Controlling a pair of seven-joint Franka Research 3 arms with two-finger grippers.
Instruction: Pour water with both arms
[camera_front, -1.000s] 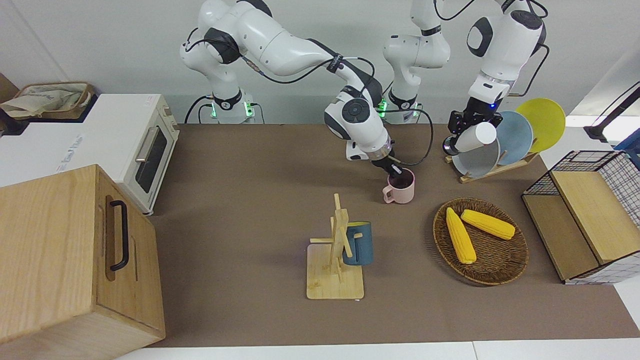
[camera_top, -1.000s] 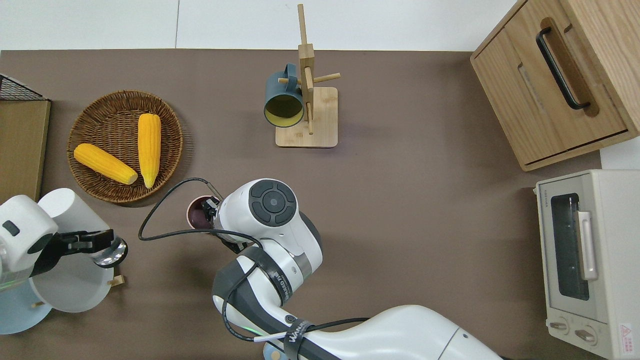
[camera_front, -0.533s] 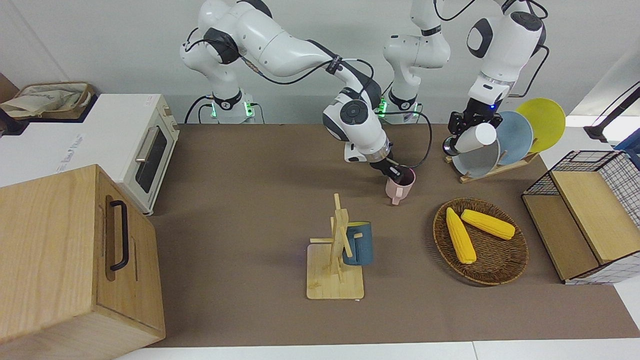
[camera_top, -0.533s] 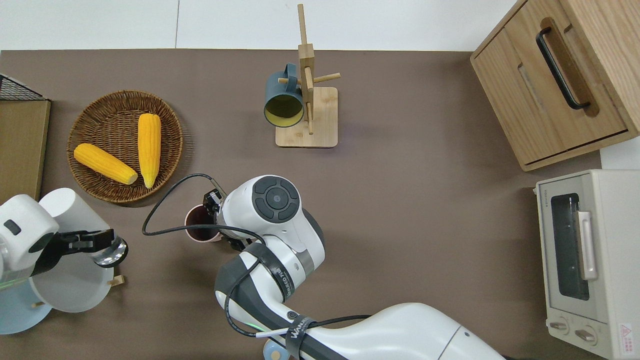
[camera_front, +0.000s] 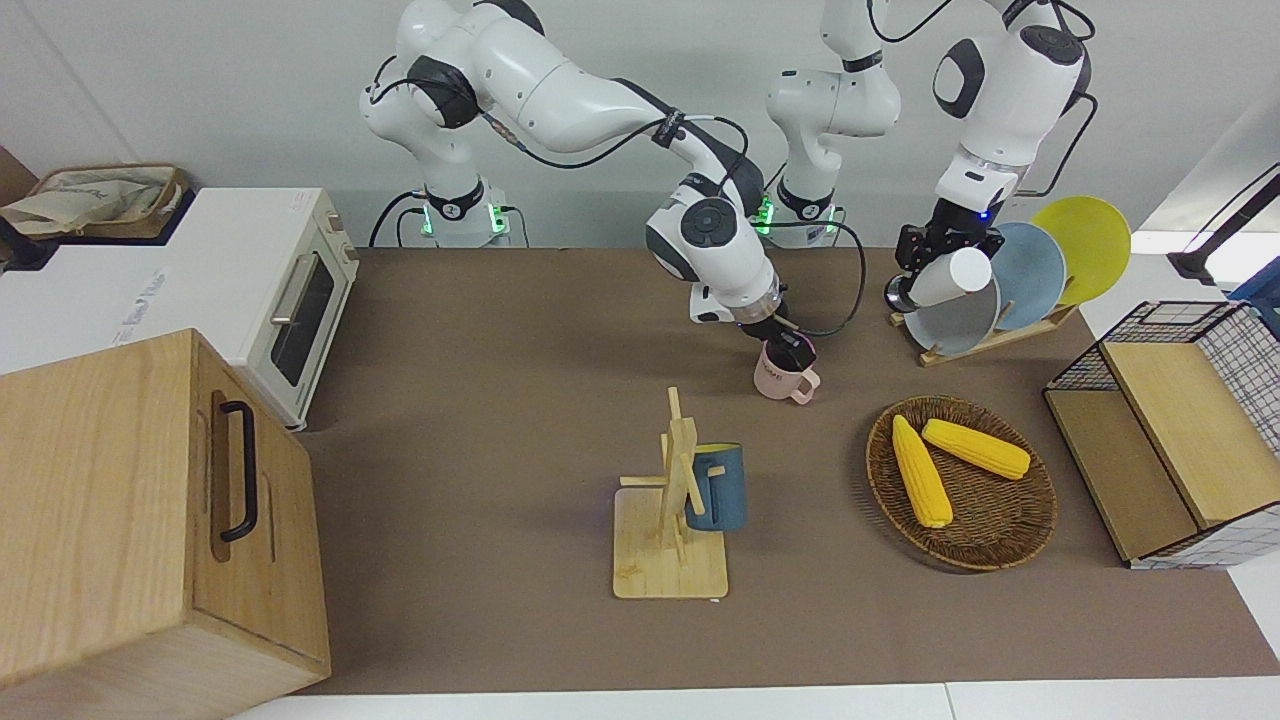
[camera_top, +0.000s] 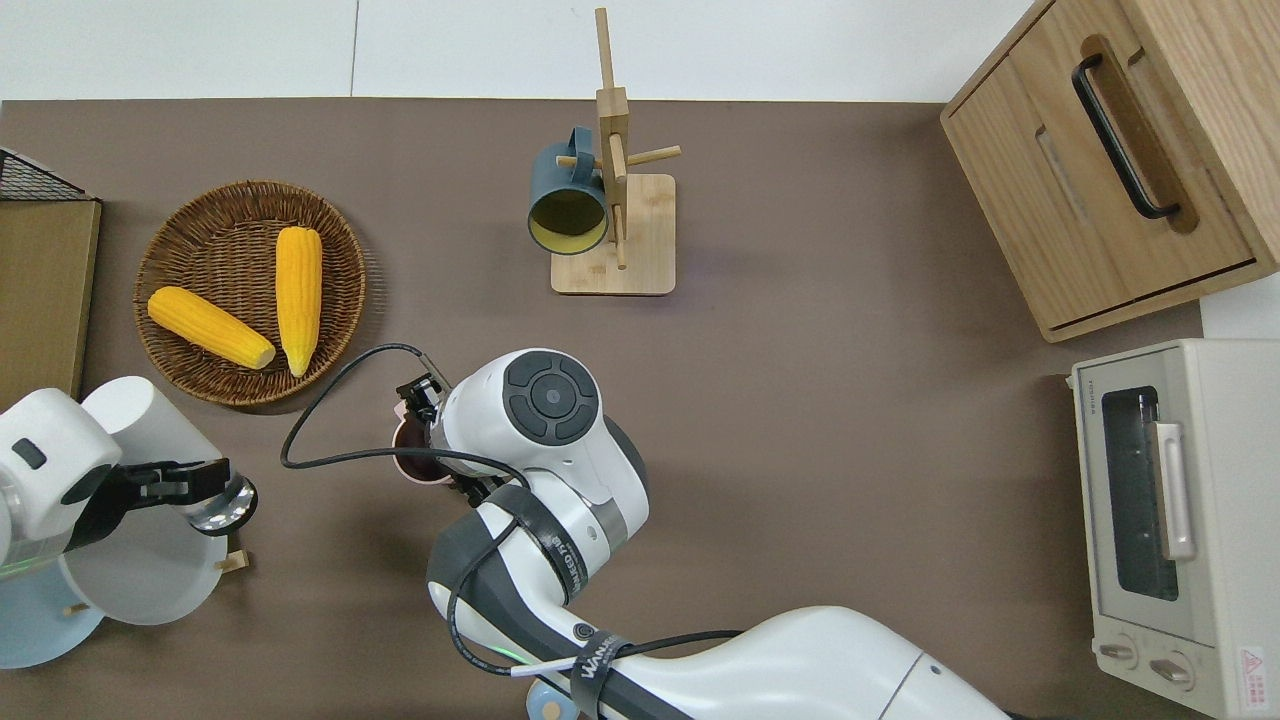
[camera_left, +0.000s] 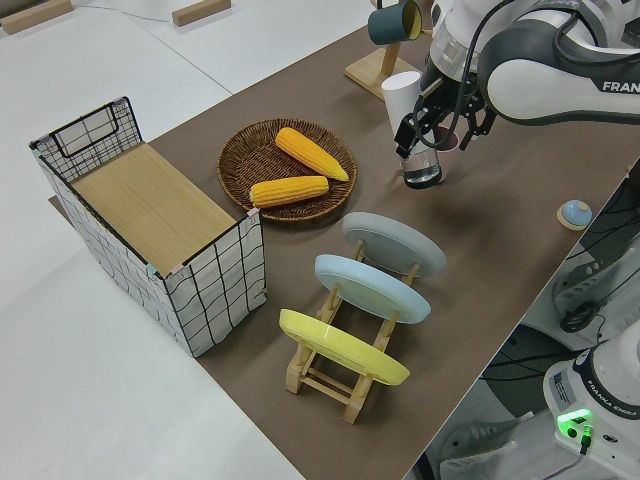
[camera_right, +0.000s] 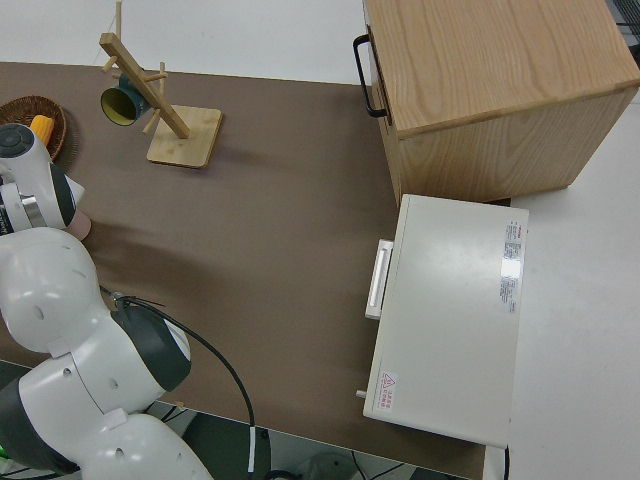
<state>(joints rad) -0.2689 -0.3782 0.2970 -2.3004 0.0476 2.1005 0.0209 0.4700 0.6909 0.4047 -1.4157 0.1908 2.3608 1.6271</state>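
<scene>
- Front view: the right hand (camera_front: 787, 349) is open at the rim of the pink mug (camera_front: 783, 377), one finger inside it, and the mug is on the desk (camera_front: 500, 400); a second ago it stood on the desk, half a second ago it was tipped with its handle down, and now it is nearly upright with its handle toward the wicker basket (camera_front: 962, 485).
- The left hand (camera_front: 935, 262) grips a white bottle (camera_front: 948, 277) by its body, tilted with its metal end low, over the rack of plates (camera_front: 1010, 285); it has barely moved across the three moments.
- Judgement: only the bottle is now held, so the carry toward each other and the pour are still to come.
- Open room: in the overhead view the bare brown strip between the mug (camera_top: 412, 452) and the bottle (camera_top: 150, 430) offers a clear meeting place.
- Edges to mind: the basket with corn lies just beside that strip, farther from the robots, and the plates sit directly under the bottle.
- The mug tree (camera_front: 672, 500) stands well apart.
</scene>
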